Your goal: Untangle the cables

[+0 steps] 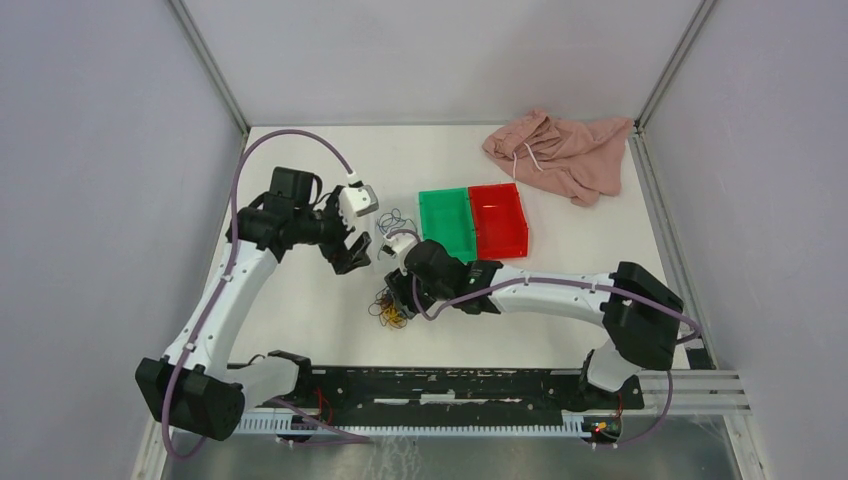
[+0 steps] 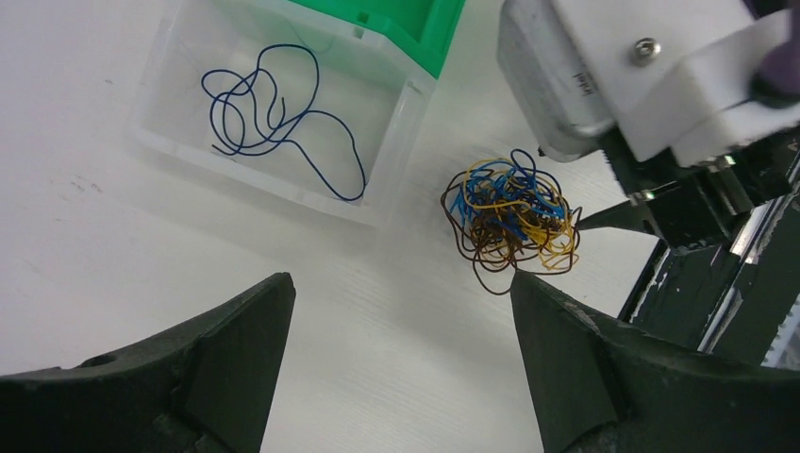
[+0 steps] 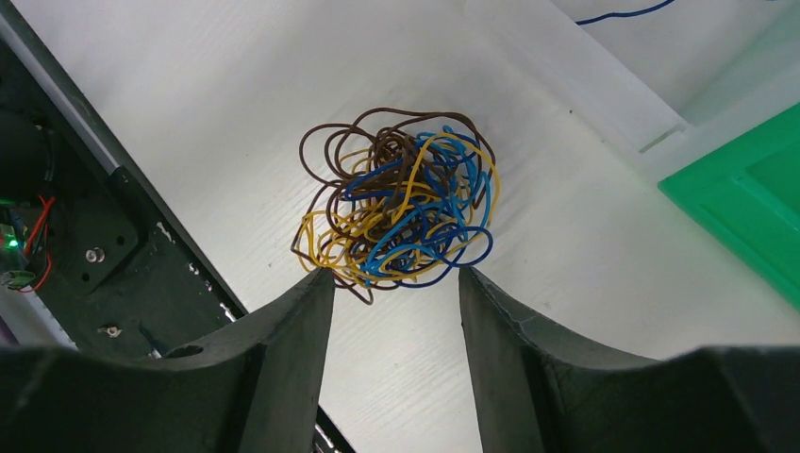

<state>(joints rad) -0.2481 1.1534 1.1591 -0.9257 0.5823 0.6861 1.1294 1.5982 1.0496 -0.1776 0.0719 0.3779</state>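
Brown-yellow-blue wire tangle [image 3: 396, 203]: awaiting picking.
Right gripper [image 3: 396, 280]: hovering above, parted, empty.
Left gripper [image 2: 401, 291]: standing spread.
Next: pinching one loop.

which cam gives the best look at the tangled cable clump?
Right wrist: the cable clump sits centred and large, with brown, yellow and blue strands separable. Left wrist shows it smaller, off to the right. Top external shows only a small smudge beside the right arm.

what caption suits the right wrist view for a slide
Right gripper open at the edge of the tangled cables on the table
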